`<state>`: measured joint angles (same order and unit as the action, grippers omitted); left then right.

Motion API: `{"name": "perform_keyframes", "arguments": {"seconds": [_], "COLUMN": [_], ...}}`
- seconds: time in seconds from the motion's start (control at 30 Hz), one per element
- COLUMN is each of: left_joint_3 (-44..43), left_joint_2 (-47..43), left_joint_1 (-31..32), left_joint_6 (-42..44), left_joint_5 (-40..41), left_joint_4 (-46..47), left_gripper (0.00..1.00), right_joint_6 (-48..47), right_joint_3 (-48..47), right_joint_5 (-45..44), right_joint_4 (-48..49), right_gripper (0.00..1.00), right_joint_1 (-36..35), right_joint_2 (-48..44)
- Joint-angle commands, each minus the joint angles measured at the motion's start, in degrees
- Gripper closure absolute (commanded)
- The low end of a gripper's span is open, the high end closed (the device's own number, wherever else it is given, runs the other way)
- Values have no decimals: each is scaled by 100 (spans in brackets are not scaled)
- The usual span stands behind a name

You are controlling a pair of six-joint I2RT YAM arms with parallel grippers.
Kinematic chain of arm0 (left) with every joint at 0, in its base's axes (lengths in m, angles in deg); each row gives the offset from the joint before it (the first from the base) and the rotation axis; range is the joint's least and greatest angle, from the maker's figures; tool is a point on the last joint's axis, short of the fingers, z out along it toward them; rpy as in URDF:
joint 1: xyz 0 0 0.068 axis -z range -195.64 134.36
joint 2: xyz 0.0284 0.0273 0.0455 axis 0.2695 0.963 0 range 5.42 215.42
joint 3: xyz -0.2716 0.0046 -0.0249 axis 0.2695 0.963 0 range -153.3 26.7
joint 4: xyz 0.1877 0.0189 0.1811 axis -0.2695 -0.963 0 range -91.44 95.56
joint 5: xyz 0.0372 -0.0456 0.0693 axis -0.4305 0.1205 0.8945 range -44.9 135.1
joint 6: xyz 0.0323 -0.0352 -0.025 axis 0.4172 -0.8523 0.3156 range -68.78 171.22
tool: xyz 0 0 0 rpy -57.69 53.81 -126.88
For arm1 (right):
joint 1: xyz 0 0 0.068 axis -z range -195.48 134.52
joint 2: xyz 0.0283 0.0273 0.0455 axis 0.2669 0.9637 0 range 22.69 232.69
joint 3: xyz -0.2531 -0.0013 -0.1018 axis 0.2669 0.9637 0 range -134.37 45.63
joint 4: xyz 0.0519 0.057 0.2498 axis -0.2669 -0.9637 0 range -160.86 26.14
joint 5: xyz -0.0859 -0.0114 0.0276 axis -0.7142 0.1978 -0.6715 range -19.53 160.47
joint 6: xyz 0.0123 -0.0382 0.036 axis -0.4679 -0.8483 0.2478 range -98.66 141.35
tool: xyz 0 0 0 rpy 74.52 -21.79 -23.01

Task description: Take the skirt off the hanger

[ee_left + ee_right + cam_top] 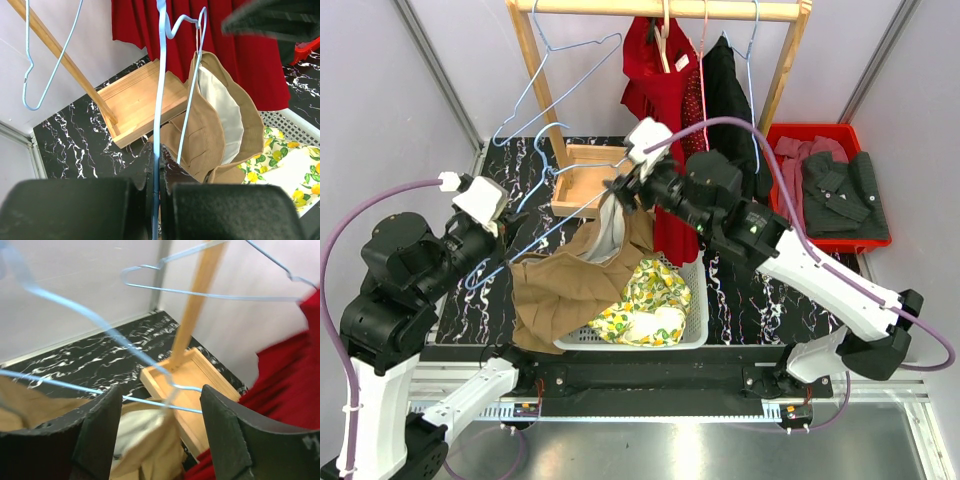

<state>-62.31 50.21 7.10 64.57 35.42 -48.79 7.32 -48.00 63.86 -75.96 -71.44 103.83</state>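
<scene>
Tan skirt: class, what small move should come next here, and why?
Probably close the right gripper on the skirt at its waistband: its jaws stand open near it, the skirt hangs on the blue hanger, and the left gripper is shut on that wire.

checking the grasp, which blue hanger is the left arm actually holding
The blue hanger carrying the tan skirt, its wire pinched between the left fingers; the other blue hangers hang from the wooden rail.

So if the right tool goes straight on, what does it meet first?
Probably the light-blue wire hanger crossing between its open fingers, with the tan skirt just below; depth is unclear.
</scene>
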Motion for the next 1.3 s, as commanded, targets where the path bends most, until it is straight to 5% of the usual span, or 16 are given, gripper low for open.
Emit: {"name": "perform_keyframes", "arguments": {"seconds": [0.0,0.33,0.53,0.63,0.7,0.73,0.83,0.9,0.93,1.13,1.27], "left_joint_3": [-178,-406,-749,-802,-671,-592,-275,-292,-362,-1012,-663], "left_joint_2": [64,135,257,275,240,171,21,-23,-41,-181,-638], "left_joint_1": [-16,-16,-16,-24,-24,-24,-24,-24,-24,-15,-77], "left_joint_6": [72,19,-25,-16,54,107,168,125,99,-42,62], "left_joint_5": [-26,-561,-1106,-1230,-1099,-1003,-475,-150,-79,115,534], "left_joint_4": [530,320,100,12,12,21,213,415,468,382,398], "left_gripper": [100,100,100,100,100,100,63,11,4,1,1], "right_joint_6": [-994,-2262,-2553,-2667,-2659,-2650,-2711,-2921,-3035,-3844,-4012], "right_joint_3": [-367,-24,-244,-515,-656,-753,-937,-982,-965,-1175,-1272], "right_joint_5": [-384,-736,-754,-929,-1052,-1201,-1577,-1816,-1974,-2555,-2731], "right_joint_4": [234,1552,1745,1808,1694,1667,1298,1236,1236,1288,1342], "right_gripper": [26,26,37,65,99,100,100,100,100,100,100], "right_joint_1": [-617,-855,-855,-855,-855,-846,-855,-846,-846,-837,-776], "right_joint_2": [42,393,859,1078,1079,1053,1017,1044,1053,1360,1422]}}
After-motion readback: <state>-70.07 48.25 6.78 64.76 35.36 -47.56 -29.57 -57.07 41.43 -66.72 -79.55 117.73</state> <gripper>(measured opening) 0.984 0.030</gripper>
